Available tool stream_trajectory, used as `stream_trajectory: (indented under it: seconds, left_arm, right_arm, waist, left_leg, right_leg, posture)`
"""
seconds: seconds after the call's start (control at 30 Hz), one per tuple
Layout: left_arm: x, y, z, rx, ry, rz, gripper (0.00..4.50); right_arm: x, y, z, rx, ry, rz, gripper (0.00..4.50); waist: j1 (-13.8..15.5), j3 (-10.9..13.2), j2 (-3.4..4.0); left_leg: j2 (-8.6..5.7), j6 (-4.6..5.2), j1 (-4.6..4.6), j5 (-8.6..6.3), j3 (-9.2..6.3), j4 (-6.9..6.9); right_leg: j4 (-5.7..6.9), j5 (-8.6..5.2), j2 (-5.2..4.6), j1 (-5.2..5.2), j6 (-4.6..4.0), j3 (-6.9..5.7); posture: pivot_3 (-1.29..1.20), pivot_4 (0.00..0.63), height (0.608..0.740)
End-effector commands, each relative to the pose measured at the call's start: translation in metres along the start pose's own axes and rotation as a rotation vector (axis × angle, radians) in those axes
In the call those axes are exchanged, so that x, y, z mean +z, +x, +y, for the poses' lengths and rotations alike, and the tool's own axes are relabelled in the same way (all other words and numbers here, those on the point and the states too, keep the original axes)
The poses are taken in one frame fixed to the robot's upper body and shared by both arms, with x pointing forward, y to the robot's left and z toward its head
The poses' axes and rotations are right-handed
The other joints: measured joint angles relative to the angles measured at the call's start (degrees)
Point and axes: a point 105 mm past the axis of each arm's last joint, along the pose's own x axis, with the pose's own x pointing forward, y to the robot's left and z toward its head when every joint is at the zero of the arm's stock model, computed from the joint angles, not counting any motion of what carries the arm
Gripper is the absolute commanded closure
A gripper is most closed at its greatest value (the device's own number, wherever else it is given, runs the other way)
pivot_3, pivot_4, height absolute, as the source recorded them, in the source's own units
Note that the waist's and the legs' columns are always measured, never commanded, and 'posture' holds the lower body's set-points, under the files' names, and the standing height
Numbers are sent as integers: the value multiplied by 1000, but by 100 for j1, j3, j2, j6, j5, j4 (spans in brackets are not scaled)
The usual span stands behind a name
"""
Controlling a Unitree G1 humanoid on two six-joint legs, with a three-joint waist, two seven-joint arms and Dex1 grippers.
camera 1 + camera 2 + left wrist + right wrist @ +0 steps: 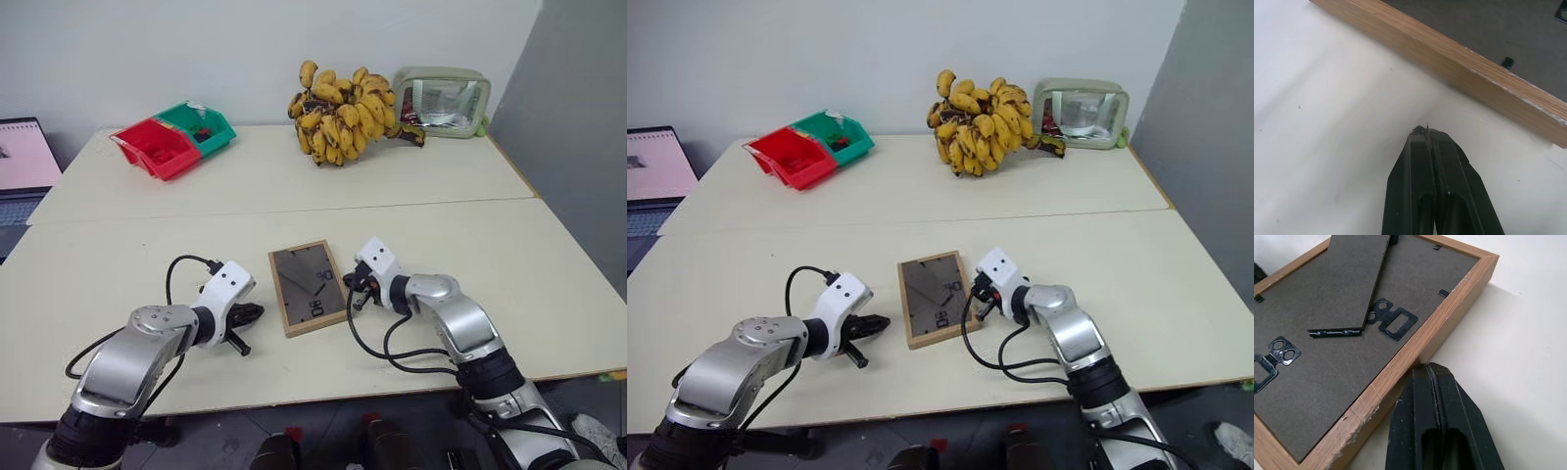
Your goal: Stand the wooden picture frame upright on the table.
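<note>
Two clenched grippers flank the wooden picture frame [308, 287], which lies flat, back panel up, at lower centre of the table [294, 186]. Left gripper [257, 314] sits just left of its wooden edge, empty; right gripper [349, 288] rests close against the right edge, grasping nothing.

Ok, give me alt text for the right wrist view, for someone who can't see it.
A wooden frame lies face down on the cream table, its dark back panel and metal hangers up. The right pincer, shut, sits at the frame's edge, holding nothing.
</note>
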Motion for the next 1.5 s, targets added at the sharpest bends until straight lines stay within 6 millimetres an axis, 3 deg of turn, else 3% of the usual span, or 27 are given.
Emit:
stream_trajectory:
  seconds: [0.03,0.23,0.47,0.77,1.27,1.4,1.5]
  left_arm:
    - [1,10,6,61,-23,11,4485]
    - [-5,13,-2,33,-4,30,4485]
    - [-13,14,-6,17,87,58,4485]
    - [-2,25,-18,-27,114,27,4485]
    - [7,40,-36,-85,172,-5,4485]
    - [12,45,-44,-105,166,-24,4485]
    - [12,45,-51,-135,172,-23,4485]
  right_arm:
    - [18,0,15,68,-32,-53,4500]
    - [11,-11,29,167,-12,-34,4500]
    - [13,-15,29,178,-5,-33,4500]
    - [10,-20,23,175,-1,-21,4500]
    - [8,-27,30,236,-12,-9,4500]
    - [7,-32,34,265,-86,5,4500]
    - [2,-32,22,203,-106,35,4500]
  waist:
    - [37,0,0]
    - [61,0,-1]
    - [60,-1,0]
    - [81,-1,0]
    - [287,-7,8]
    - [344,-9,11]
    - [349,-10,11]
  left_leg:
    - [0,0,-1,0,-1,1]
    - [-1,0,-4,0,-3,3]
    - [0,0,-2,0,-2,1]
    - [-2,0,-4,0,-1,1]
    - [-6,0,-4,0,-3,3]
    - [-10,0,-5,0,-2,4]
    - [-15,0,-5,0,-3,5]
  right_leg:
    - [0,0,0,0,0,0]
    - [-1,2,-2,1,-3,-1]
    - [-5,-1,-2,1,1,-1]
    - [-11,-2,-2,4,4,0]
    - [-42,2,-7,21,11,-3]
    - [-45,2,-9,22,12,-3]
    - [-48,2,-15,25,12,-4]
  posture:
    - [0,150,740]
    - [0,150,740]
    - [0,150,740]
    - [0,150,740]
    - [0,150,740]
    - [0,150,740]
    - [0,150,740]
